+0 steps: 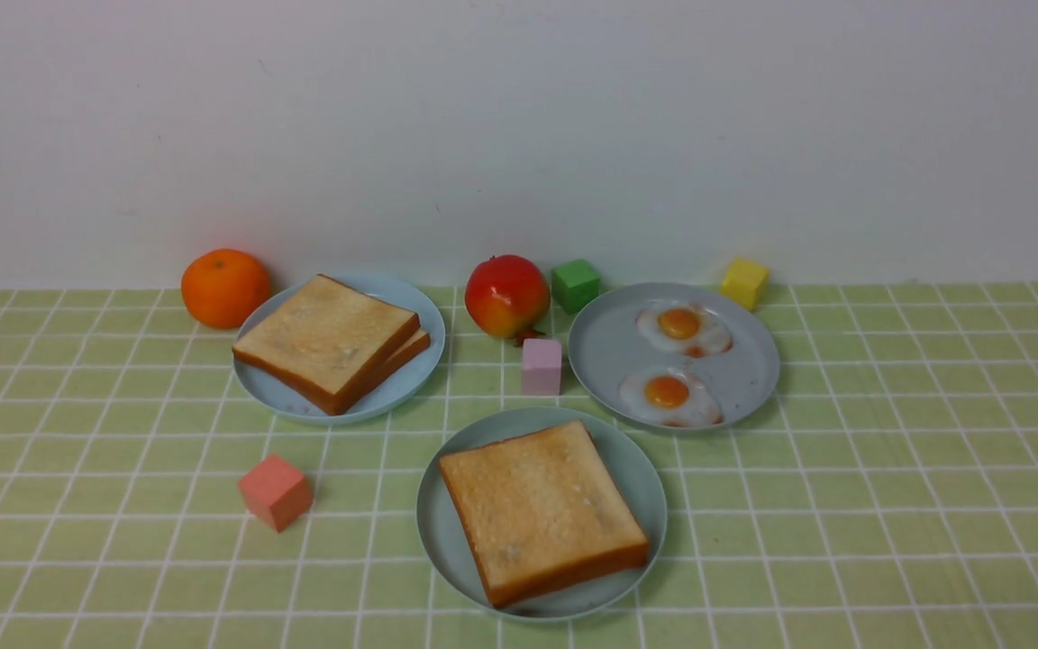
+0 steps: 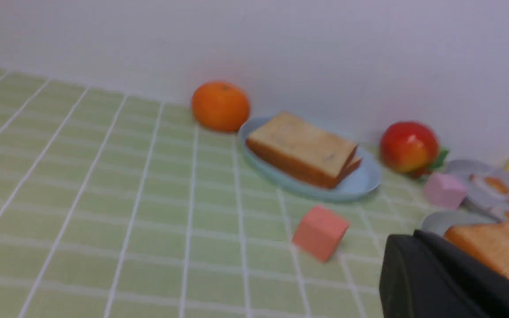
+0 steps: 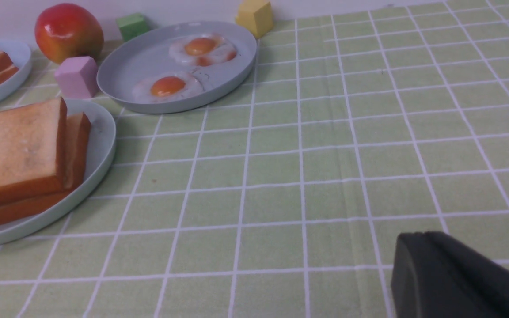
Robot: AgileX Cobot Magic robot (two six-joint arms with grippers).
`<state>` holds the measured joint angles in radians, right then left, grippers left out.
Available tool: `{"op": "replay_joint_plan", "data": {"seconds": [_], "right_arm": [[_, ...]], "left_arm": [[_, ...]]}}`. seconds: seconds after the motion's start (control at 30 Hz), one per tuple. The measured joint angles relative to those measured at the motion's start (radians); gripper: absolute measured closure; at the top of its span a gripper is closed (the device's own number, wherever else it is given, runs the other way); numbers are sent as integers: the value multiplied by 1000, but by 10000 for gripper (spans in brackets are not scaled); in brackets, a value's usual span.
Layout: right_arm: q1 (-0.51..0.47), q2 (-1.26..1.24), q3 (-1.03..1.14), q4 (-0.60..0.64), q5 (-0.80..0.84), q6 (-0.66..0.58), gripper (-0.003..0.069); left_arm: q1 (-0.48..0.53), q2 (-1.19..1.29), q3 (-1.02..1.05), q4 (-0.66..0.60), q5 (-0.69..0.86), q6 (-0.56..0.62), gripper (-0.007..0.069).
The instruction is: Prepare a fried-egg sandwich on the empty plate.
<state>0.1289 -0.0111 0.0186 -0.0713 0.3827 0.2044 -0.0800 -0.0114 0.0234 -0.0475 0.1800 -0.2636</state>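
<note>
The left gripper (image 2: 418,274) shows in its own wrist view, as a dark finger at the lower corner, and its jaws are closed with nothing between them. The right gripper (image 3: 435,274) is also a dark shape in the corner of its wrist view, above bare tablecloth (image 1: 888,505); it is closed too and holds nothing. In the front view only a dark tip of the left gripper appears, at the lower left corner. The mint-green plate (image 1: 636,469) lies nearest to the robot, in the middle, and carries toast (image 1: 541,509) (the right wrist view shows two slices stacked there, the upper one shifted a little). No egg can be seen between them. Behind it on the right, the grey plate (image 1: 609,351) holds two fried eggs (image 1: 683,329), one behind the other and apart. On the left, the blue plate (image 1: 411,297) holds two more bread slices (image 1: 325,338), stacked, with an orange (image 1: 224,287) just beside its rim.
</note>
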Motion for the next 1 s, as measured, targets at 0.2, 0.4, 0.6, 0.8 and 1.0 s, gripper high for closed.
{"op": "replay_joint_plan", "data": {"seconds": [0.2,0.4,0.6,0.8,1.0], "right_arm": [[0,0,0,0,0,0,639],[0,0,0,0,0,0,631],[0,0,0,0,0,0,621],[0,0,0,0,0,0,612],[0,0,0,0,0,0,606]], "left_arm": [[19,0,9,66,205,-83,638],[19,0,9,68,205,-85,638],[19,0,9,69,205,-85,638],[19,0,9,69,205,-85,638],[19,0,9,69,205,-85,638]]}}
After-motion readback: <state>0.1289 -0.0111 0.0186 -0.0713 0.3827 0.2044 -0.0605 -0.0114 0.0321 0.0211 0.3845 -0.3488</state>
